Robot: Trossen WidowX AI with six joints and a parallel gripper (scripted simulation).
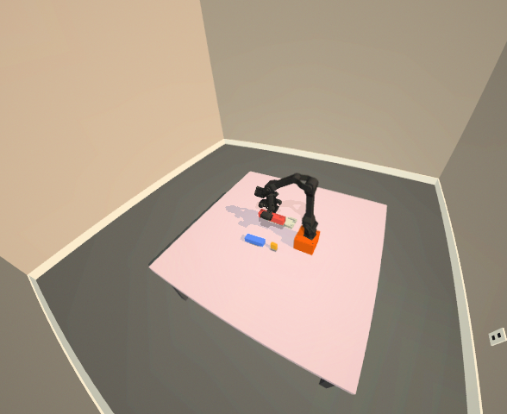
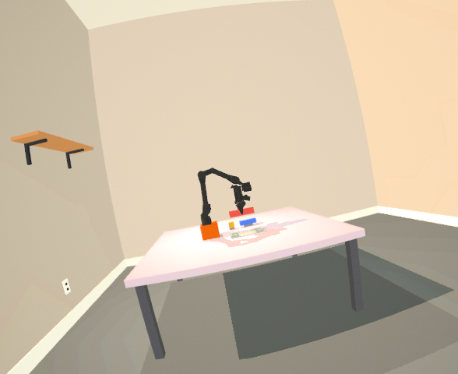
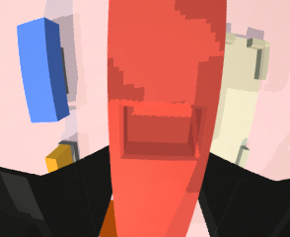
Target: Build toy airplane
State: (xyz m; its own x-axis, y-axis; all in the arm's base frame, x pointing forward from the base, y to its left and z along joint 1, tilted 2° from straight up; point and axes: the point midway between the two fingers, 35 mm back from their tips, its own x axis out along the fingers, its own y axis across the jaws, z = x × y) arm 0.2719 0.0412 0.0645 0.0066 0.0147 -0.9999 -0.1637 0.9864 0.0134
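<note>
My gripper (image 1: 266, 216) (image 2: 241, 212) (image 3: 154, 149) is shut on the red fuselage (image 1: 278, 219) (image 2: 248, 210) (image 3: 160, 59) and holds it level above the table. The fuselage's square socket faces up in the wrist view, between the fingers. The pale cradle jig (image 1: 289, 222) (image 2: 245, 233) (image 3: 240, 104) lies on the table, partly hidden by the fuselage in the top view and to its right in the wrist view. The blue wing (image 1: 254, 240) (image 2: 248, 221) (image 3: 34, 71) and the small yellow tail fin (image 1: 273, 246) (image 2: 231, 224) (image 3: 59, 158) lie on the table on the other side.
The orange base block (image 1: 306, 241) (image 2: 209, 231) of the arm stands on the pink table (image 1: 316, 303) (image 2: 173, 257), near the tail fin and the jig's near end. A wall shelf (image 2: 56, 141) is far from the arm.
</note>
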